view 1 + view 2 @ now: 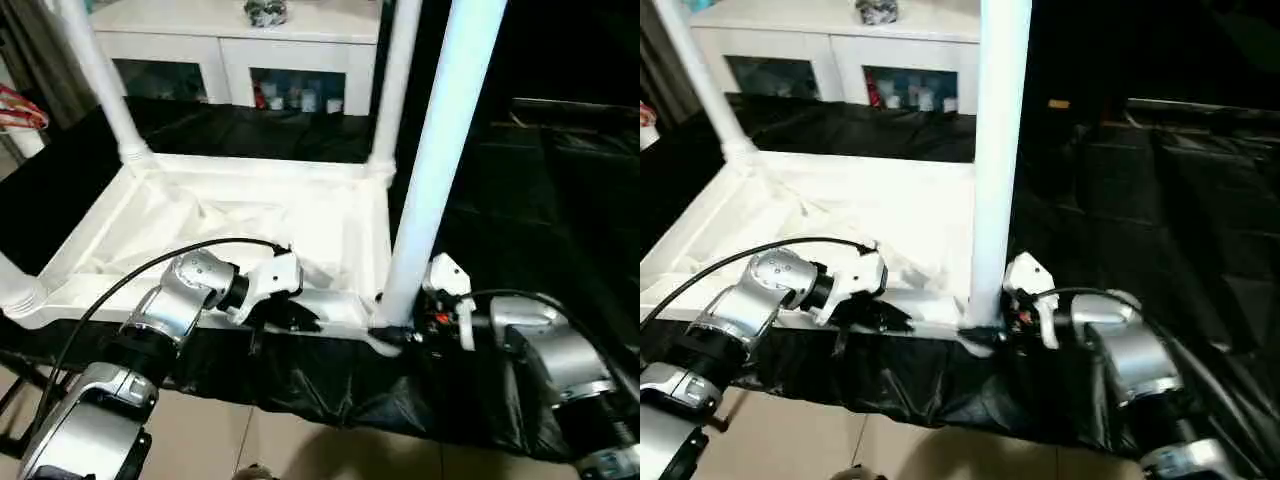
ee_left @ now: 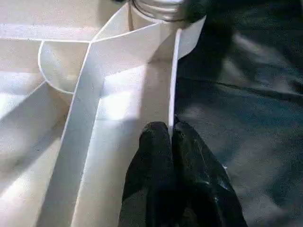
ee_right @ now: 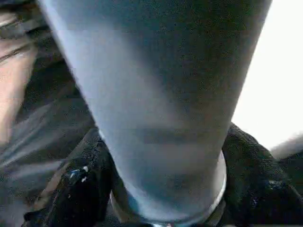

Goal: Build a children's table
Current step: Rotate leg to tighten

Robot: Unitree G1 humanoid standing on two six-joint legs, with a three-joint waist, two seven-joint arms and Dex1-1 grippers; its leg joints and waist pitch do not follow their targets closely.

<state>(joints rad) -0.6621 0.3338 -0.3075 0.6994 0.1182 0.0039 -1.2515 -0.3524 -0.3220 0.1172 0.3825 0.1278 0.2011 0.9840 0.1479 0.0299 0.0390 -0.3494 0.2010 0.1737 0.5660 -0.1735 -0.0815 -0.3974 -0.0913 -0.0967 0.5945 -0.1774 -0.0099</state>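
The children's table lies upside down on black cloth, its ribbed white top (image 1: 250,225) facing up. Three legs stand in corner sockets: far left (image 1: 100,80), far right (image 1: 393,80) and near right (image 1: 435,170); the base of another (image 1: 15,285) shows at the near left. My left gripper (image 1: 290,318) is shut on the near rim (image 2: 173,71), which runs in between its fingertips (image 2: 158,142). My right gripper (image 1: 395,335) holds the foot of the near right leg (image 3: 156,94), one black finger (image 3: 80,189) on each side.
A white cabinet (image 1: 235,60) with glass doors stands behind the table. Black cloth (image 1: 520,200) covers the ground to the right and hangs over the near edge. Tiled floor (image 1: 250,440) shows below. A black cable (image 1: 130,280) loops over my left forearm.
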